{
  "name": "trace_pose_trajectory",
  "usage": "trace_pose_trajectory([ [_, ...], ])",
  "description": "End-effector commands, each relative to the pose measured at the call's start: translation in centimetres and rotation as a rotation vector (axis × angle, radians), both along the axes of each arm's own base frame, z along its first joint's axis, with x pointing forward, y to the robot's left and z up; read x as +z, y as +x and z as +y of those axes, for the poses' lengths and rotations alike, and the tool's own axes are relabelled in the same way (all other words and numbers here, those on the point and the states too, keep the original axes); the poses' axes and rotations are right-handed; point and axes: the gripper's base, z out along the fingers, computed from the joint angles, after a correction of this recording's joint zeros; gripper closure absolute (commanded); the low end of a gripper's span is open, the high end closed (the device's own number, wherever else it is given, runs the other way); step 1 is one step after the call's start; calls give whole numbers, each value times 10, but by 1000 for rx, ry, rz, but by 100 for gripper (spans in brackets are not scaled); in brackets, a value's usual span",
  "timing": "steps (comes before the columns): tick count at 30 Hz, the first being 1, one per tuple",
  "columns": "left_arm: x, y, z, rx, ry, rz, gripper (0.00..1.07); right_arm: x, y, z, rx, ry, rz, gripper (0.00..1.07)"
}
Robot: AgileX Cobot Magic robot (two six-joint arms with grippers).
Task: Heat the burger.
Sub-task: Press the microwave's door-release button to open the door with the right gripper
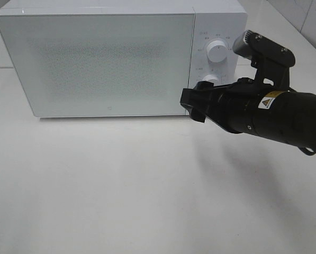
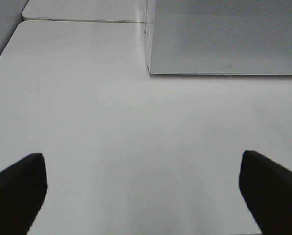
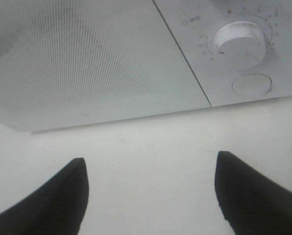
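White table (image 1: 120, 185), closed microwave (image 1: 94, 63), right claw (image 1: 193, 105) spread before it

a white matte table (image 1: 120, 201) fills the view, evenly lit from above, with only soft shadows on it. along its far edge a thin seam meets a second white tabletop (image 2: 82, 10). beyond the far right corner stands a pale tiled wall (image 1: 306, 16).

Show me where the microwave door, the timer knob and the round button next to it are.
Microwave door (image 1: 99, 63): high camera, middle of the closed front panel.
Knob (image 3: 239, 44): right wrist camera, centre of its white face.
Round button (image 3: 252, 84): right wrist camera, centre of the flat disc beside the knob.
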Motion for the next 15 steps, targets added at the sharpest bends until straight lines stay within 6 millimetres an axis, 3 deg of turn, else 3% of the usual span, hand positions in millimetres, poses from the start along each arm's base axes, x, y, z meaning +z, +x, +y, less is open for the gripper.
trace_pose_trajectory([
  [1,1,-3,-1,-2,-12,-34,7,15,-5,4,166,-129,-8,37],
  [8,1,-3,-1,-2,-12,-34,7,46,-17,10,384,-261,92,37],
  [15,1,-3,-1,-2,-12,-34,7,75,-32,3,441,-277,119,37],
])
